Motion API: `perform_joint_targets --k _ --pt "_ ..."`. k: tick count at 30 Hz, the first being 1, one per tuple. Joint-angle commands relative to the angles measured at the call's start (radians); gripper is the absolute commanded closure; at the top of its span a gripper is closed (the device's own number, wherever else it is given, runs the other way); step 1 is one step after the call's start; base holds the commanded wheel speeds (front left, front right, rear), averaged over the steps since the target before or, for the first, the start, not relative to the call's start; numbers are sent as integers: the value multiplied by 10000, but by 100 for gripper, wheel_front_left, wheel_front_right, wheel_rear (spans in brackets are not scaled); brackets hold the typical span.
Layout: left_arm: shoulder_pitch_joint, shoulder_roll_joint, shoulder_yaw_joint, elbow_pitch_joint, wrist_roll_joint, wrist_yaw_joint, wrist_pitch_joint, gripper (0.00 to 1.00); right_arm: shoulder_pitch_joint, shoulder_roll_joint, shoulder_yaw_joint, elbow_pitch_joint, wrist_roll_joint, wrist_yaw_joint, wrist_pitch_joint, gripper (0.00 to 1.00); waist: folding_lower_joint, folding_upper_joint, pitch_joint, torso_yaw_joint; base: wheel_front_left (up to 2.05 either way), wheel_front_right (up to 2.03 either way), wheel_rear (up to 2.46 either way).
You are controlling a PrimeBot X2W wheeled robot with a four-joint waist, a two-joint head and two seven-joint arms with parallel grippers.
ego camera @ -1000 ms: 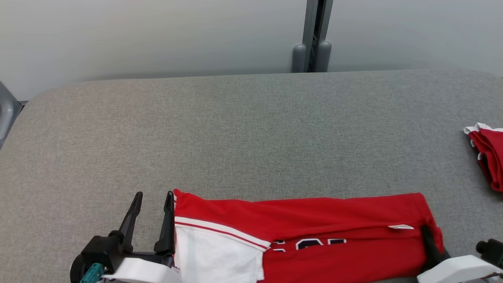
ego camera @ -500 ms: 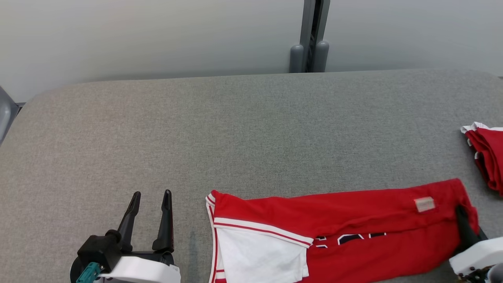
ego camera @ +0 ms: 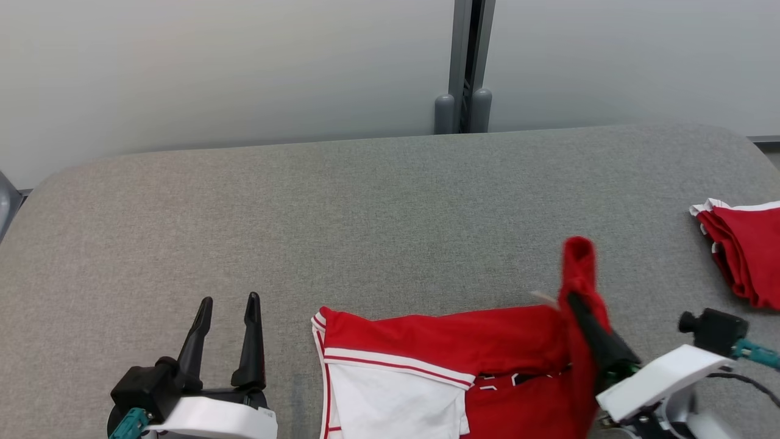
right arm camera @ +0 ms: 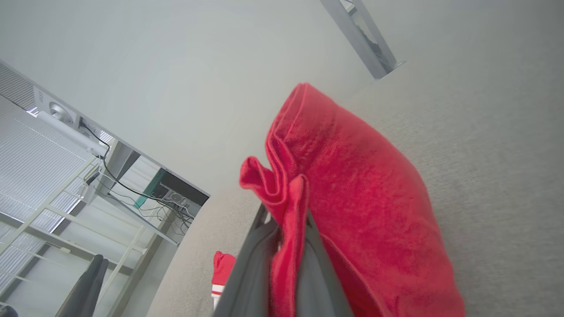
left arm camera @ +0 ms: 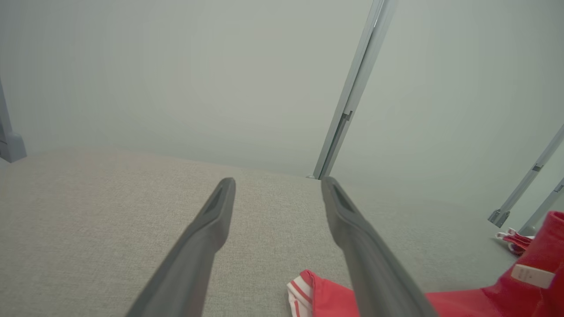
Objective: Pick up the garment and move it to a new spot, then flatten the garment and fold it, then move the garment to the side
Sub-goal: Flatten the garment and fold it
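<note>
Red garment [ego camera: 439,338], wrist view, fold pinched between right fingers [right arm camera: 251,264]

A grey fabric-covered table [ego camera: 390,201] stands before a pale wall [ego camera: 213,67], an upright grey post [ego camera: 466,61] rising just behind its far edge, and a folded red cloth [ego camera: 746,250] with white trim lies at the table's right edge.

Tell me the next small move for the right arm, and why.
Probably carry the right pincer leftward, laying the raised end over the rest of the garment. The pincer is shut on that red end, lifted off the table, while the rest lies flat beside the open, empty left pincer. That looks like a fold half made.
</note>
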Motion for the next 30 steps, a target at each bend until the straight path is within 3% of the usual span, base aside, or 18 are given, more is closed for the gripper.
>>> perform_joint_targets --k 1,9,15,30 --pt "-101 43 30 -64 -130 70 -33 0 130 273 153 -404 246 2 215 100 0 0 -18 31 0 0 0" --pt "-222 41 313 -215 -450 169 -33 0 285 2036 999 -1254 1052 4 1041 100 0 0 -23 404 0 0 0" --pt "-281 41 500 -211 -649 143 -34 0 -30 2776 1254 -423 1003 4 1144 100 0 0 49 929 0 0 0" --pt "-402 41 292 -117 -830 125 -34 0 -820 3066 1977 1464 1130 4 389 100 0 0 444 2023 0 0 0"
